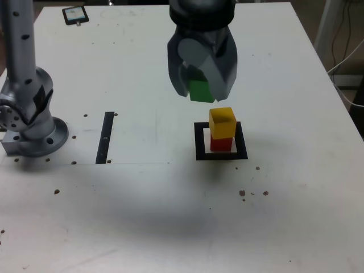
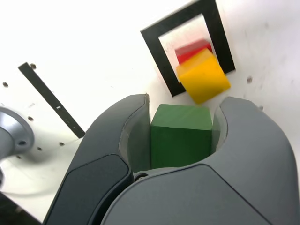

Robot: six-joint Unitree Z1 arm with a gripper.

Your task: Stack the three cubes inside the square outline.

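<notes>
Three cubes are seen, two of them already stacked and one held in the air. At the exterior view's left, the arm's grey base [image 1: 31, 122] is bolted to the white table [image 1: 296, 205], and a small dark device [image 1: 75, 15] lies near the far edge. Just to the right of the base a straight black tape strip [image 1: 105, 137] is stuck to the table. Further right, the gripper [image 1: 200, 88] hangs above the surface, clamped on the green cube [image 1: 200, 91]; in the wrist view the green block [image 2: 180, 135] is pressed between both dark fingers [image 2: 117, 140]. Right of and lower than the gripper, the square outline [image 1: 199, 145] is marked in black tape. Inside it the red cube [image 1: 222, 144] rests on the pale centre, with the yellow cube [image 1: 222, 122] set on top, turned slightly askew. The green cube is close to the yellow one, above and to its left.
</notes>
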